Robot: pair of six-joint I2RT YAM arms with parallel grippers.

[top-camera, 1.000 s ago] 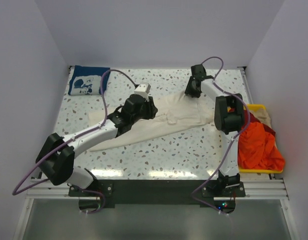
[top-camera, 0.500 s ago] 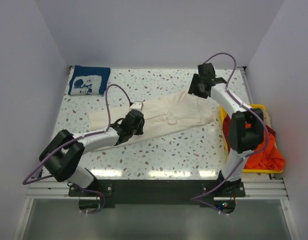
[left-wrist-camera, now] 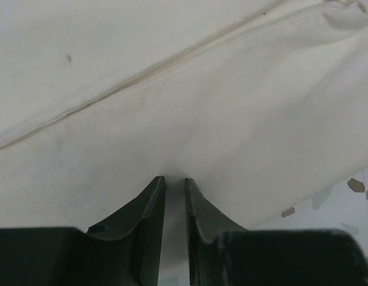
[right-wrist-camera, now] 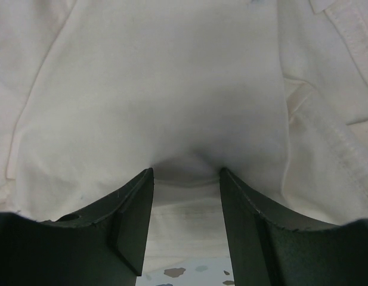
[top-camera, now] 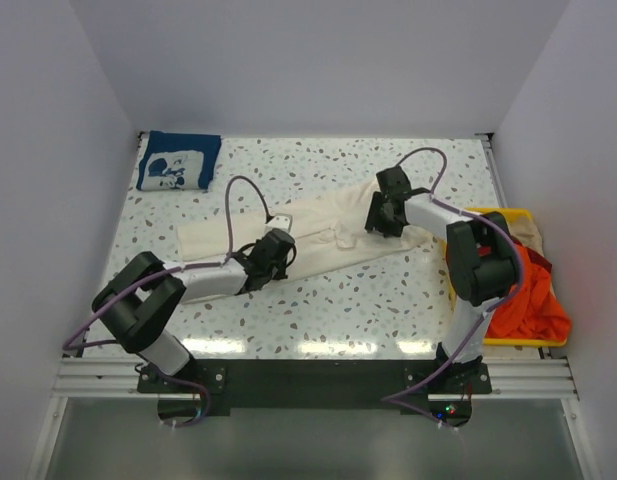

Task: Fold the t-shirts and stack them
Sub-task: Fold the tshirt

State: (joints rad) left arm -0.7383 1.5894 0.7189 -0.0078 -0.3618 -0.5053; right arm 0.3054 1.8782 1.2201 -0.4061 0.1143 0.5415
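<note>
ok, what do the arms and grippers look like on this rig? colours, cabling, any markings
The two arms match. The left arm and right arm have white links and bulky black joint housings. A purple cable loops along each arm. The left gripper and right gripper have dark, flat, tapered fingers. I can't make out any markings.

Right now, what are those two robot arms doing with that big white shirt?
They seem to be folding it. The cream t-shirt lies on the table with both arms pressed onto it. The left end effector has its fingers almost together on the cloth; whether it grips yet is unclear. The right end effector stands open, cloth puckered between its fingers. A folded navy t-shirt sits in the far left corner, and an orange-red t-shirt lies in the yellow bin.
</note>
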